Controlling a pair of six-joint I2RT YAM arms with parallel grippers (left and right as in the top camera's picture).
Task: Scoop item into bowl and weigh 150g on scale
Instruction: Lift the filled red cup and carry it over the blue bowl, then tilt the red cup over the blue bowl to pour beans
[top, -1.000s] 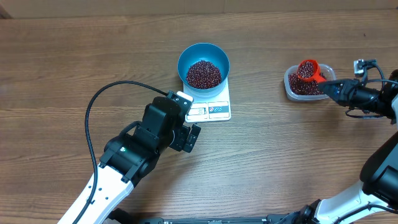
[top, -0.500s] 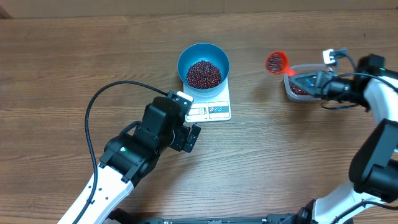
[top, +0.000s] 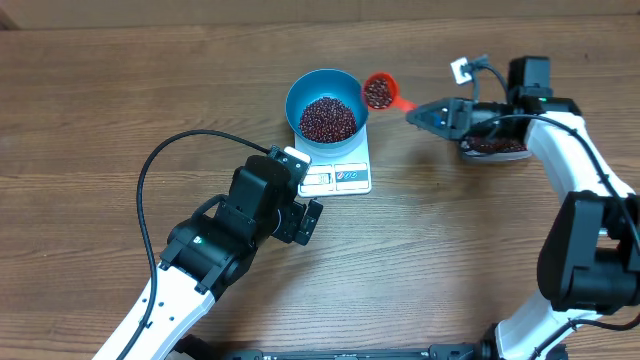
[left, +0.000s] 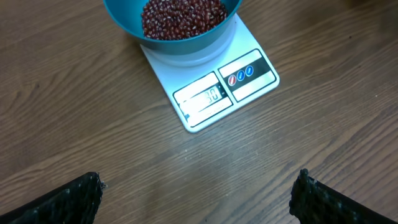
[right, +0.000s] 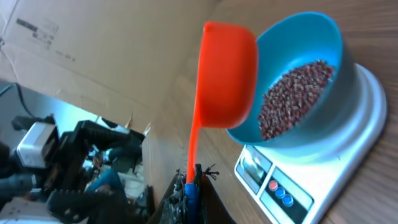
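A round deep blue bowl (top: 297, 85) is seated on the far part of a small flat white rectangular kitchen scale (top: 340, 178), whose grey display window and blue-marked buttons are left uncovered along its near edge. A loose heap of small dark red-maroon beans (top: 328, 118) is contained in the bowl. An orange plastic scoop (top: 378, 92), loaded with more of the same beans, is held in the air just beside the bowl's rim, on the side toward the right arm; whether the rim is touched cannot be told. The scoop's thin handle is clamped between the tightly closed fingers of the right gripper (top: 425, 113). A clear rounded-rectangular plastic tub (top: 470, 152) with beans in it is seen on the brown wooden table (top: 100, 100), partly covered by the right arm and well apart from the scale. The left gripper (left: 198, 180) is spread wide, with nothing between its black fingers (left: 71, 199), and is held above the table near the scale's display edge.
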